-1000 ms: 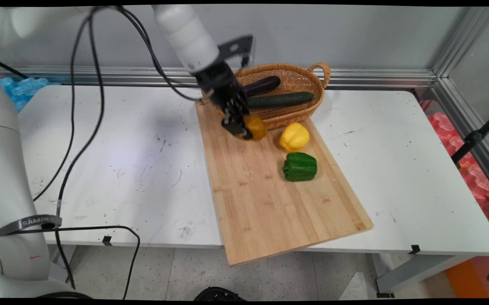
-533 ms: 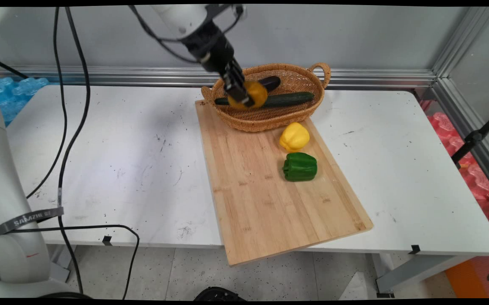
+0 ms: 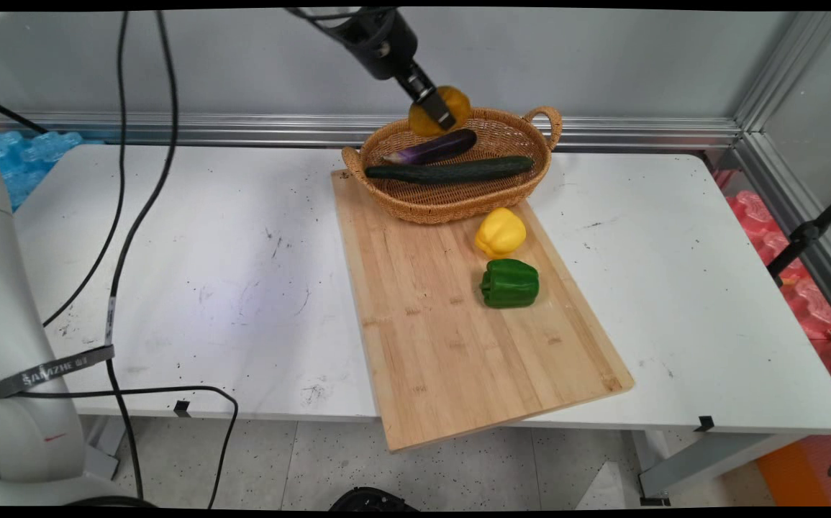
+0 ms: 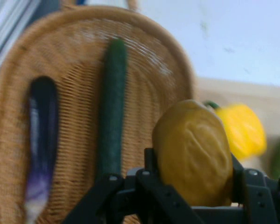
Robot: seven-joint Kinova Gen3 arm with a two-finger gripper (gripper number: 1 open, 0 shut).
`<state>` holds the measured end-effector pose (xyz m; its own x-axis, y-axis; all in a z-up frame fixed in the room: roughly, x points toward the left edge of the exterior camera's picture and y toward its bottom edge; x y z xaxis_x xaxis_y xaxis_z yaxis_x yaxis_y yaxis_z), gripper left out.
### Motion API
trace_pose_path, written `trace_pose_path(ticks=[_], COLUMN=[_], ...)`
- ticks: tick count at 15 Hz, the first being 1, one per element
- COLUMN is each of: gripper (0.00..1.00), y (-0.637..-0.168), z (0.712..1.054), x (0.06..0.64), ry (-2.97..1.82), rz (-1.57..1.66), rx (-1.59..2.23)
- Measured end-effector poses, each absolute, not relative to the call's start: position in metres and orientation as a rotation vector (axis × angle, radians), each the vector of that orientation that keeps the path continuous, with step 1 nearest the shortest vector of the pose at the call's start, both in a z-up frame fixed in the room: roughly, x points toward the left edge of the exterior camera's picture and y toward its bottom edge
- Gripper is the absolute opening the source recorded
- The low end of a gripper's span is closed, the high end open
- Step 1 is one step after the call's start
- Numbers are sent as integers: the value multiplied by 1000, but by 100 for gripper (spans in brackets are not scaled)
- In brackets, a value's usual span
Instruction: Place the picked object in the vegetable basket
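Tool: gripping a round yellow-brown potato, hanging raised above the wicker basket (eggplant and cucumber lying inside), high enough for clearing its rim.

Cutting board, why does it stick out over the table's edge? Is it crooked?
Yes. The board lies at an angle, and its near corner hangs past the table edge. The basket sits on its far end.
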<state>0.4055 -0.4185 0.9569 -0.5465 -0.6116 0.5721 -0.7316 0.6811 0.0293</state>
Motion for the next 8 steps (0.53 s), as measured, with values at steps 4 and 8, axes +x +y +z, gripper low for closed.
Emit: trace_pose_path(ticks=[4, 8], gripper=[0, 0], y=[-460, -495], z=[943, 921], x=[396, 380], ry=[-2277, -2255], rz=[324, 331], rx=[1169, 1253])
